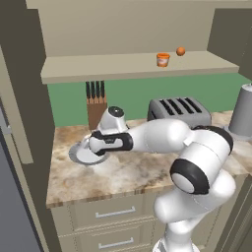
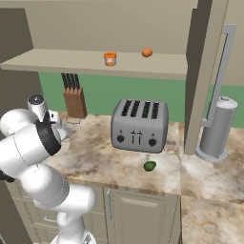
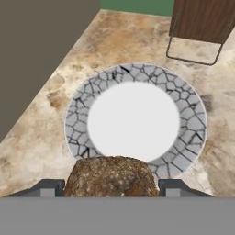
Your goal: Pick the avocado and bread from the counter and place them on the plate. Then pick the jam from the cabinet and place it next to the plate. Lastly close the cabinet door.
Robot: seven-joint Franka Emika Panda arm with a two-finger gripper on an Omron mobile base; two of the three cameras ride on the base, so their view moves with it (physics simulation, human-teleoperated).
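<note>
The two-finger hand (image 3: pixel 110 188) grips the dark-brown lumpy chunk of bread (image 3: pixel 111 176) above the round grey-white plate (image 3: pixel 78 124), whose white centre is bare. The small dark-green avocado (image 2: pixel 149 166) lies on the marbled worktop (image 2: pixel 109 164) before the toaster (image 2: pixel 139 125). The orange jam jar (image 1: pixel 163 59) stands on the beige cabinet shelf (image 1: pixel 98 68) near a small orange ball (image 1: pixel 180 51).

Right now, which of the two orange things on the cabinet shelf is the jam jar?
The left one, the jam: cup-shaped with a pale band. The orange ball is plain and round.
</note>
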